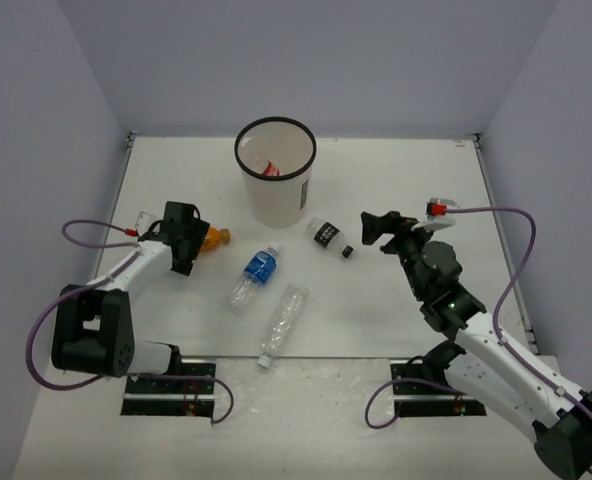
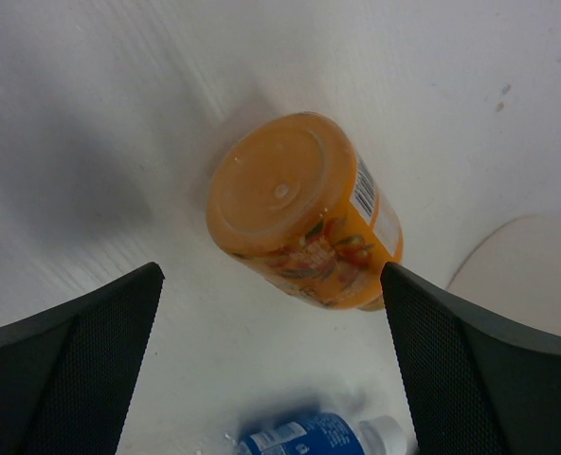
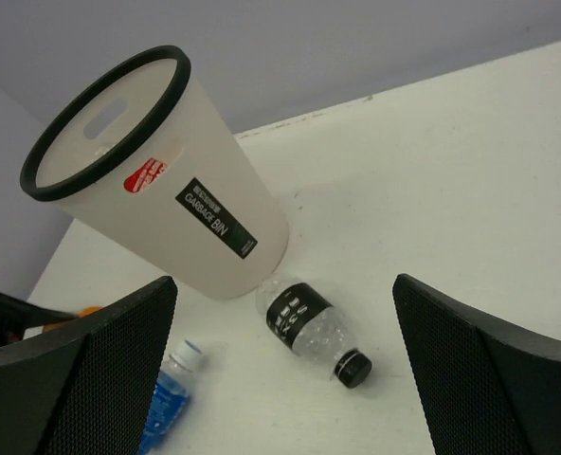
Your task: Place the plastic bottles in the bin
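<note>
While the left gripper hangs open by the orange bottle:
I'd drop lower, straddle its body squarely, then close gently.

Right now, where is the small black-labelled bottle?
The black-labelled bottle lies on its side on the table, just right of the bin in the top view, between the bin and the open right gripper.

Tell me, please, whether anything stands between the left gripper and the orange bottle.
Nothing visible does. The open left gripper faces the orange bottle directly, with only bare table between them. The blue-labelled bottle lies apart, out of that line.
</note>
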You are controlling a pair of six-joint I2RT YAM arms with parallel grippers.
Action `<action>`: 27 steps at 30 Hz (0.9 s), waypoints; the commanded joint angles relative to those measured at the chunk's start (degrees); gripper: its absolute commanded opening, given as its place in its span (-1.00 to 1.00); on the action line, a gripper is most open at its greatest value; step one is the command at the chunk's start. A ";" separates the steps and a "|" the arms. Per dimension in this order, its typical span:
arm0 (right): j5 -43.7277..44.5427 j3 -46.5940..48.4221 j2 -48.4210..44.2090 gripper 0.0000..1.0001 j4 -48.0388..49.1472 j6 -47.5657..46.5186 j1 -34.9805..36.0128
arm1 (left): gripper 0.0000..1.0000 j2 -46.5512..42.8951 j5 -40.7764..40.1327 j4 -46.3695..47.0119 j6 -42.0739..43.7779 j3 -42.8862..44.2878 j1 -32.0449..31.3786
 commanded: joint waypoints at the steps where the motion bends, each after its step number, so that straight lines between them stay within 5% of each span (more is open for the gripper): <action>1: 0.68 -1.61 -7.15 0.97 -1.60 8.36 0.15 | 1.00 7.34 -5.16 3.00 -6.01 3.82 -0.44; 7: 5.46 -3.18 -17.53 0.97 -12.97 10.62 0.19 | 0.86 16.76 -5.65 2.68 -7.90 8.34 -0.51; 13: 6.89 -5.49 -23.43 0.97 -19.52 13.31 0.19 | -0.32 14.63 -7.75 1.68 -8.00 8.42 -0.53; 16: 8.65 -6.62 -23.90 0.97 -21.86 14.29 0.10 | -0.64 10.38 -8.60 -0.24 -5.33 10.87 -0.53; 21: 10.32 -7.16 -20.06 0.98 -24.11 18.99 0.19 | -0.66 -0.06 -13.17 -0.80 6.32 21.26 -1.75; 23: 9.47 -6.64 -17.23 0.97 -24.11 19.47 0.19 | -0.36 -2.78 -13.57 2.80 13.34 25.02 -2.26; 27: 8.51 -4.98 -12.40 0.97 -24.64 19.24 0.16 | -0.34 -6.13 0.71 25.66 29.94 27.76 -2.54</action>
